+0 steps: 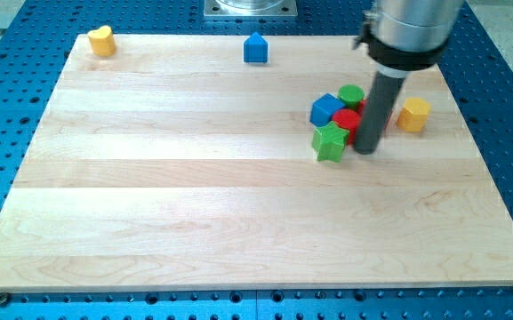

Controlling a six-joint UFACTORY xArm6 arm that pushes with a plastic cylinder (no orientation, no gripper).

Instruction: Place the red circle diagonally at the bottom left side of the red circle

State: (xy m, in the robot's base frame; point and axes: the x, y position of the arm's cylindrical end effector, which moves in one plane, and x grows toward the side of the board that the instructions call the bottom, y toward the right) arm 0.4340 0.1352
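Camera view — my tip (pixel 368 148) touches red circle (pixel 347 122).

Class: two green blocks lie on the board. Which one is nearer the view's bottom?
The green star, lower than the green circle and left of my tip.

Wood worktop (pixel 194 204) carries: yellow heart (pixel 102 40) top-left corner, blue block (pixel 255 48) top edge, yellow hexagon (pixel 413 114) at right; cluster nearby w/ blue cube (pixel 325 108), green circle (pixel 351 94), red circle (pixel 346 120), green star (pixel 331 142).
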